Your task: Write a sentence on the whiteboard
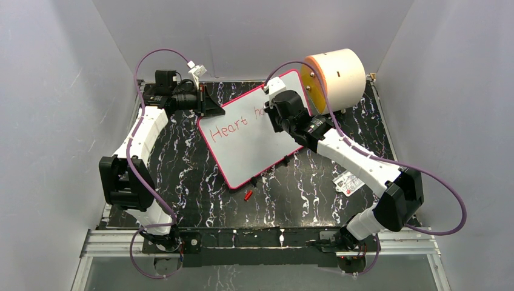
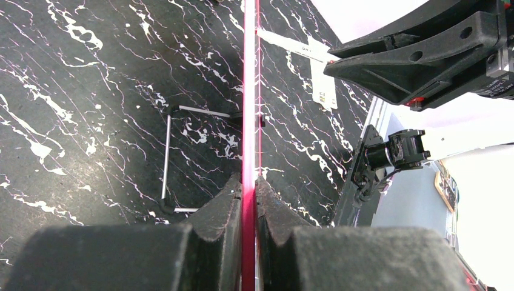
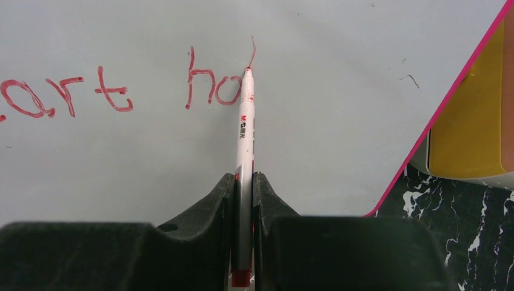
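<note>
the whiteboard (image 1: 248, 145) lies slanted on the black marbled table (image 1: 182, 163). on it the sentence (image 3: 206, 85), in thin red marker, reads "heart ho" with a fine upstroke after it. from overhead the right arm covers everything past the second word's "o", and in the right wrist view the first letters of "heart" are cut off at the frame's edge. we see the right gripper (image 3: 243, 179) clamped on a white marker (image 3: 244, 133), its red tip touching the whiteboard at the foot of that upstroke. the left gripper (image 2: 248, 189) is closed on the whiteboard's pink-red rim, on the far edge close to its left corner. the left wrist view shows the board only edge-on, as a thin red line. just beside the whiteboard's far corner stands a cream cylinder (image 1: 336, 76) with an orange face, partly crossed by the right arm's purple cable. just off the whiteboard's near corner lies a small red piece (image 1: 248, 195), too small for us to identify. a printed tag (image 1: 347, 182) lies right of the whiteboard, its text unreadable.
</note>
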